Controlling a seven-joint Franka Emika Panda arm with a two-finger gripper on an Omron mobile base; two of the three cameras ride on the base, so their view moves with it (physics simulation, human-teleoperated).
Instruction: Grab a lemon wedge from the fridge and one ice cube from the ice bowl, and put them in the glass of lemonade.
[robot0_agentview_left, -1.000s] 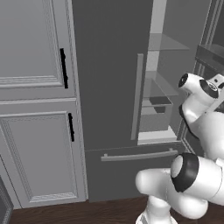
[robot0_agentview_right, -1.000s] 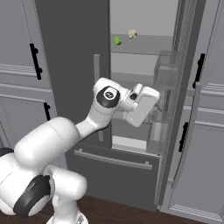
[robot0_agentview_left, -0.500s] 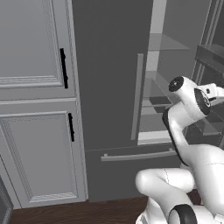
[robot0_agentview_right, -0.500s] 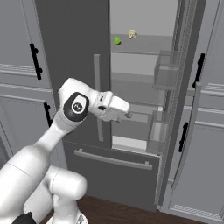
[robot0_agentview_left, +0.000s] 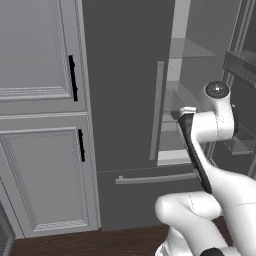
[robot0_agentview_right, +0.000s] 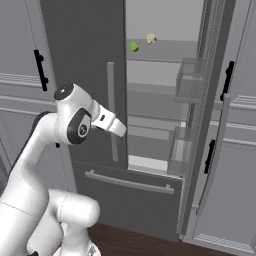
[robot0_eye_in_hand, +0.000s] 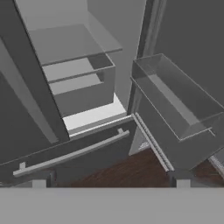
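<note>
- Kitchen cabinets (robot0_agentview_left: 40, 125) with black handles fill the left of your left base view; the dark grey fridge (robot0_agentview_left: 125, 100) takes up the middle, above a strip of dark wood floor (robot0_agentview_left: 100, 240) at the bottom.
- Your right base view shows the fridge's right door (robot0_agentview_right: 200, 150) swung open at centre right, with clear door bins (robot0_agentview_right: 190, 85) on its inner side.
- Look to the upper middle of that view: the lemon wedge (robot0_agentview_right: 133, 46) sits on a glass shelf (robot0_agentview_right: 165, 52), with a small beige-yellow lump (robot0_agentview_right: 150, 38) near it, up and to its right, the two apart.
- Lower shelves sit stacked below it, and the bottom drawer (robot0_agentview_right: 130, 185) with its long bar handle is shut at lower centre.
- Your arm (robot0_agentview_right: 75, 125) bends across the left half of the right base view, its forearm pointing toward the fridge's left door; it stands well below the wedge.
- In the hand view your hand (robot0_eye_in_hand: 109, 179) is spread wide, its two dark tips (robot0_eye_in_hand: 43, 177) at the bottom edge with nothing between them.
- That view looks down at the shelves in the upper left, the drawer handle (robot0_eye_in_hand: 74, 151) at lower left and a door bin (robot0_eye_in_hand: 175, 100) at right.
</note>
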